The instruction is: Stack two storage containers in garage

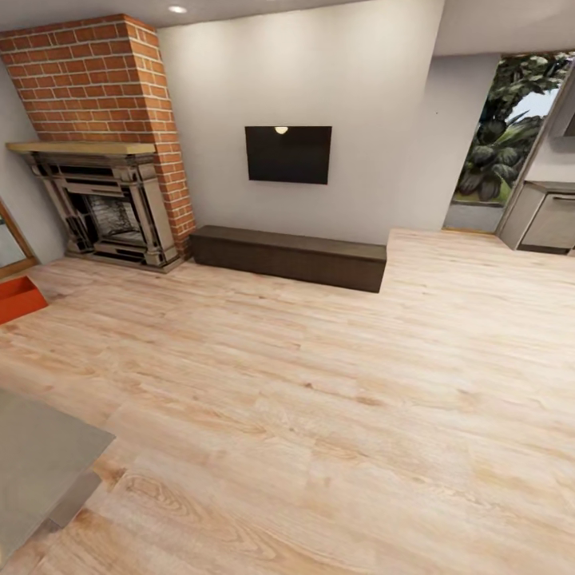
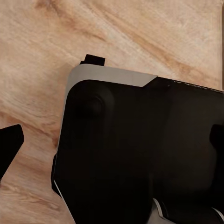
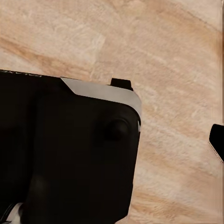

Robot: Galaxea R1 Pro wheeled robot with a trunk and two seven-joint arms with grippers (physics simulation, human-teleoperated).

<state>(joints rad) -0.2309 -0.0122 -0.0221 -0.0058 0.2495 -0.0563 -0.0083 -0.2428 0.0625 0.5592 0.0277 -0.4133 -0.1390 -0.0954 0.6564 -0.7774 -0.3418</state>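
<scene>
In the head view, one red-orange storage container point(image 1: 17, 297) lies on the light wood-plank floor of the living room at the far left edge, cut off by the frame. It sits in front of the brick fireplace point(image 1: 112, 212). In the left wrist view my left gripper point(image 2: 112, 144) hangs over my own dark base, one black fingertip point(image 2: 9, 147) showing far out at the side. My right gripper point(image 3: 112, 140) hangs likewise, with a fingertip point(image 3: 217, 141) at the picture's edge. Both stand open and hold nothing.
A low dark bench point(image 1: 287, 255) runs along the white wall under a black TV point(image 1: 287, 154). A grey table corner point(image 1: 40, 463) stands close at the near left. At the far right are a grey cabinet point(image 1: 547, 216) and a window with plants point(image 1: 503, 128).
</scene>
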